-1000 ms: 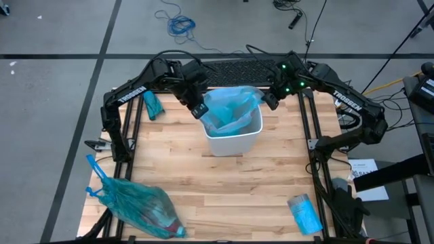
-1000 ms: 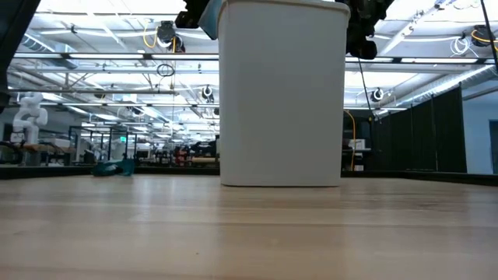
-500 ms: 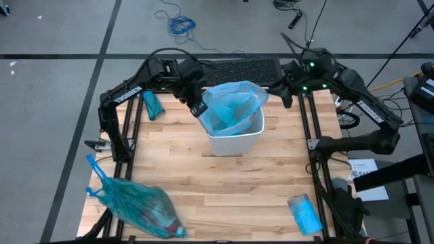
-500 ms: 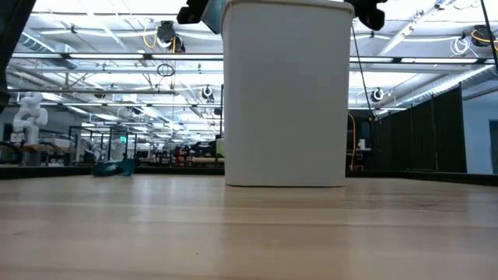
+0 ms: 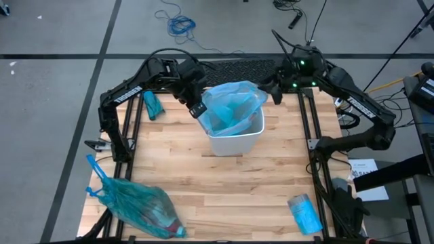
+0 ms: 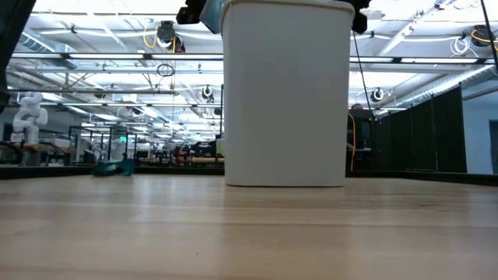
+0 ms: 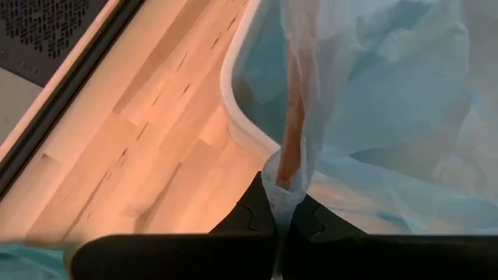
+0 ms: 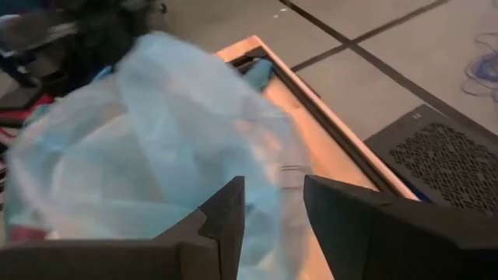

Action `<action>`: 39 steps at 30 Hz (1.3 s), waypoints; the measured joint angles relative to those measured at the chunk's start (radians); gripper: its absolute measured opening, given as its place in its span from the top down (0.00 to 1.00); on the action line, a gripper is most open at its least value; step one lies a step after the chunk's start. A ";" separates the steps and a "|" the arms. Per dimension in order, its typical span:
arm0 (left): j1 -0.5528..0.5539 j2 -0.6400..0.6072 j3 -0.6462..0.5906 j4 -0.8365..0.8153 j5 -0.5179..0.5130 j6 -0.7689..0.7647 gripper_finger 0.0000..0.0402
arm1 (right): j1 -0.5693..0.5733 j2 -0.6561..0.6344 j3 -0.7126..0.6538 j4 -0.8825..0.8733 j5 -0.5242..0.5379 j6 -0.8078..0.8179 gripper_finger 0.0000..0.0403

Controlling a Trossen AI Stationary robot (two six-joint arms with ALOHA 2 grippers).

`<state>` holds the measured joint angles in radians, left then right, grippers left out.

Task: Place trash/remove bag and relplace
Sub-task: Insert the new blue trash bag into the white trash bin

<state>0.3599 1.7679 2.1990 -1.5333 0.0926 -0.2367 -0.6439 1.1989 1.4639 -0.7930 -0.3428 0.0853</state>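
Observation:
A white bin (image 5: 234,139) stands on the wooden table, far of its middle. A pale blue bag (image 5: 234,107) is stuffed into the bin's mouth and billows above the rim. My left gripper (image 5: 198,108) is at the bin's far left corner, shut on the bag. My right gripper (image 5: 275,92) hangs open just off the bag's far right side, and the bag (image 8: 156,148) shows beyond its parted fingers. A full, knotted teal bag (image 5: 139,207) holding the trash lies on its side at the table's near left corner. My left gripper pinches a gathered fold of the bag's edge (image 7: 285,185) between its two fingers, just outside the bin's rim (image 7: 233,101). The fingers slant steeply down from the far left. The fold runs up from the fingers, and the rest of the bag spreads over the bin's mouth.
A folded teal bundle (image 5: 151,105) lies at the table's far left edge. A blue packet (image 5: 304,213) sits by the frame at the near right. The table's near middle is bare wood (image 5: 244,190). In the low view the bin (image 6: 284,93) fills the centre.
My right gripper has opened, let go of the bag's far right edge, risen and tipped nearer to level. The freed side of the bag has puffed up and outward over the bin's far right corner. My left gripper has kept its hold.

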 joint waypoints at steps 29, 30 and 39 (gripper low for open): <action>0.000 0.000 0.000 -0.033 0.018 0.032 1.00 | -0.082 0.109 0.000 -0.009 -0.078 0.022 1.00; 0.000 0.000 0.000 -0.035 0.031 0.035 1.00 | -0.084 0.109 0.000 -0.018 -0.078 0.023 1.00; 0.000 0.001 0.000 -0.037 0.081 0.036 1.00 | -0.083 0.129 0.000 -0.107 -0.083 0.011 1.00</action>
<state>0.3599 1.7685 2.1990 -1.5707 0.1738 -0.2008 -0.7273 1.3279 1.4639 -0.9004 -0.4259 0.0964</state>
